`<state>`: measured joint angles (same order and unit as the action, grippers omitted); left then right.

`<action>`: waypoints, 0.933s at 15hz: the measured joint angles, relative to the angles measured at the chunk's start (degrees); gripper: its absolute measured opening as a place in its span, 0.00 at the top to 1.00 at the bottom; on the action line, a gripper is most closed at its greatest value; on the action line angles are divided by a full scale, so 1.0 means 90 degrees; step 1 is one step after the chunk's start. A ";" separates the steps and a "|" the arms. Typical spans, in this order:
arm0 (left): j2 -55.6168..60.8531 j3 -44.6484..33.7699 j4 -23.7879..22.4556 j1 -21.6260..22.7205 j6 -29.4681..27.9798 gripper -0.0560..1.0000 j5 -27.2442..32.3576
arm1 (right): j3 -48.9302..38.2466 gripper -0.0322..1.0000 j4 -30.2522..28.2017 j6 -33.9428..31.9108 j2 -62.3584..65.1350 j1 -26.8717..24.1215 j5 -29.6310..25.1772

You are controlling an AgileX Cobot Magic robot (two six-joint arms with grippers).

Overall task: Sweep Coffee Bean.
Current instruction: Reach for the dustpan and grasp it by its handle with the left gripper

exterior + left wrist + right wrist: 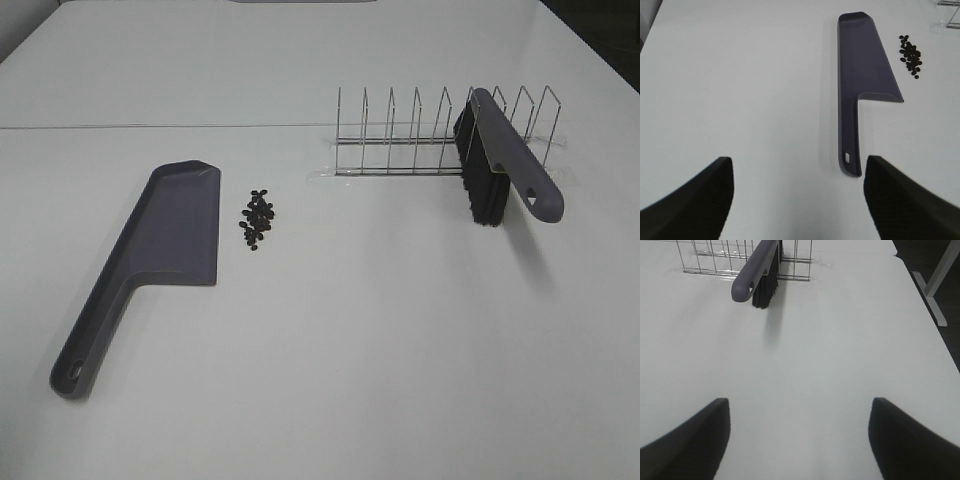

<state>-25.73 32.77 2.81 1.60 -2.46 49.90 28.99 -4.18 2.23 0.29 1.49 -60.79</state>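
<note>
A small cluster of dark coffee beans (259, 220) (910, 55) lies on the white table, just right of a flat grey dustpan (150, 262) (858, 80) whose long handle points toward the near edge. A grey brush with black bristles (497, 160) (756, 275) rests tilted in a wire rack (440, 135) (715, 257) at the back right. My left gripper (797, 197) is open, short of the dustpan handle's end. My right gripper (800, 440) is open too, well short of the brush. Neither gripper shows in the exterior high view.
The white table (380, 330) spans the view, with a seam line across the back. In the right wrist view the table's edge and a white table leg (940, 280) show off to one side.
</note>
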 joint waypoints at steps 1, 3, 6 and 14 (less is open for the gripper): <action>-0.1178 0.0318 0.0006 0.0000 0.0000 0.29 -0.0503 | 0.0000 0.25 0.0000 0.0000 0.0000 0.0000 0.0000; -0.2406 0.0885 0.0057 0.0000 -0.0006 0.29 -0.0726 | 0.0000 0.25 0.0000 0.0000 0.0000 0.0000 0.0000; -0.3826 0.1662 0.0210 0.0000 -0.0025 0.29 -0.0732 | 0.0000 0.25 0.0000 0.0000 0.0000 0.0000 0.0000; -0.7130 0.3380 0.0127 -0.1082 -0.0547 0.29 -0.0076 | 0.0000 0.25 0.0000 0.0000 0.0000 0.0000 0.0000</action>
<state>-89.90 63.20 3.95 -8.14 -7.39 49.22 28.99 -4.18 2.23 0.29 1.49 -60.79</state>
